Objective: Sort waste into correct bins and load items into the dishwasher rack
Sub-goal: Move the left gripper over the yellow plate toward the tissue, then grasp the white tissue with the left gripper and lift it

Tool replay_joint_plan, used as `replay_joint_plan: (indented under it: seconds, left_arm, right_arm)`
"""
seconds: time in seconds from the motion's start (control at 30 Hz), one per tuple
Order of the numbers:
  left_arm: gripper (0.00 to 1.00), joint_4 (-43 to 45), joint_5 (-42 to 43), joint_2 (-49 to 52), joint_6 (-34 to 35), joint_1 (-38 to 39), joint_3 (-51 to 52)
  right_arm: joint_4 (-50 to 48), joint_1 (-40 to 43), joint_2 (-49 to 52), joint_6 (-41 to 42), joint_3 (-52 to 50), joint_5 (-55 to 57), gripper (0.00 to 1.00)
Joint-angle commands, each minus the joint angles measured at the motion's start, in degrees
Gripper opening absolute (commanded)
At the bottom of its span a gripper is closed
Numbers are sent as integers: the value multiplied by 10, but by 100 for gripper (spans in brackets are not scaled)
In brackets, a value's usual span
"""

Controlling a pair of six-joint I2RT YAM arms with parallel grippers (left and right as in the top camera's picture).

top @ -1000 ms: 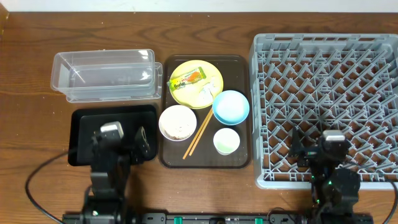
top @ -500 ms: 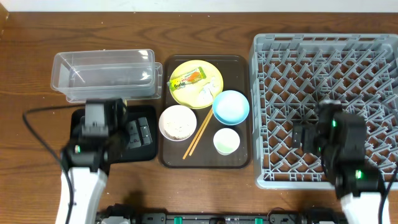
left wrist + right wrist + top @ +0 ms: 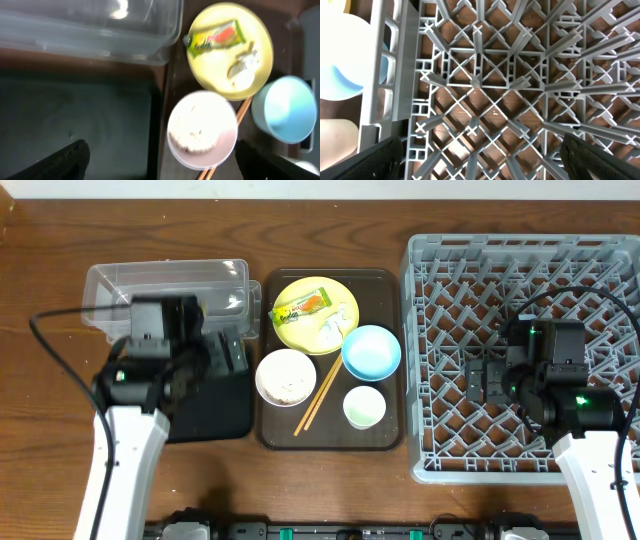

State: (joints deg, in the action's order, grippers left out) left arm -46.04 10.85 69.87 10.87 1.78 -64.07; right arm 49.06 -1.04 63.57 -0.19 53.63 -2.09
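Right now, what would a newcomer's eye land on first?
The big grey dishwasher rack on the right stands out first. Next comes the dark brown tray in the middle, where a yellow plate carries a bright snack wrapper, with a light blue bowl beside it.

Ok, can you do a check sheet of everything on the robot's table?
Surface: wooden table, brown serving tray in the middle.
Job's things: wrapper and paper scraps on yellow plate; rice in white bowl; blue bowl, cup, chopsticks on the serving tray; clear tub, black tray, rack look empty.
Clutter: nothing seen.
Grippers: left gripper over the black tray's right edge, right gripper over the rack; jaws apart, empty.
Cables: black cable loops beside the left arm.
Surroundings: nothing seen.
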Motion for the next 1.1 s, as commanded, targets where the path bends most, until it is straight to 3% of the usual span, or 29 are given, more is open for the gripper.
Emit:
replay_joint_plan:
  seconds: [0.0,0.2,0.5,0.63,1.07]
  left_arm:
    - [95,5,9,59,-12,16,-73]
    - [95,38,9,175,-34,66,-162]
    - [93,129,9,298,-34,157,-164]
    - [86,163,8,351,-34,192,-164]
    - [77,198,-6,462,-33,228,-164]
  right_arm:
    - [0,-3,1,10,12,-10,99]
    - [0,-3,1,10,12,-10,99]
    - [0,-3,1,10,12,-10,99]
    - [1,-3,1,10,12,-10,99]
    - [5,-3,1,10,12,-10,99]
